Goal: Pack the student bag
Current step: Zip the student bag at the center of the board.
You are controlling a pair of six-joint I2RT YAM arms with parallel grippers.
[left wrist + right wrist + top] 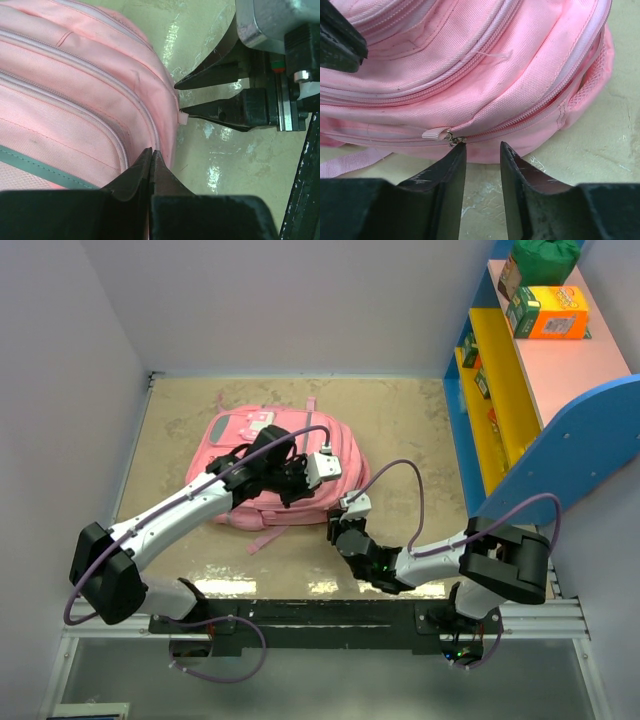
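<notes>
Nearest the arm bases, the right gripper (pixel 481 146) lay low over the mottled beige tabletop (pixel 410 430), at the near right edge of the large pink fabric student bag (pixel 236 436). Its two dark fingers stood a narrow gap apart with nothing held between them. The tip of one finger (pixel 456 151) sat just under the small metal zip slider (pixel 454 140), touching it or very nearly. A short pink fabric pull tab (pixel 435 133) stuck out sideways from that slider, along a closed zip line on the bag's side. A pink webbing strap (pixel 349 164) trailed onto the table beside it.

The bag itself lay flat on the table, left of centre, with its zipped seams running in rows across its bulging side. Reaching over its top, the left gripper (pixel 151 156) had its fingers pressed together, tips over the bag's front, inward of its outer seam. Whether any fabric was pinched between them could not be told.

Farther back on the right stood a blue, yellow and pink shelf unit (pixel 512 400) with an orange carton (pixel 556 312) on its top.
</notes>
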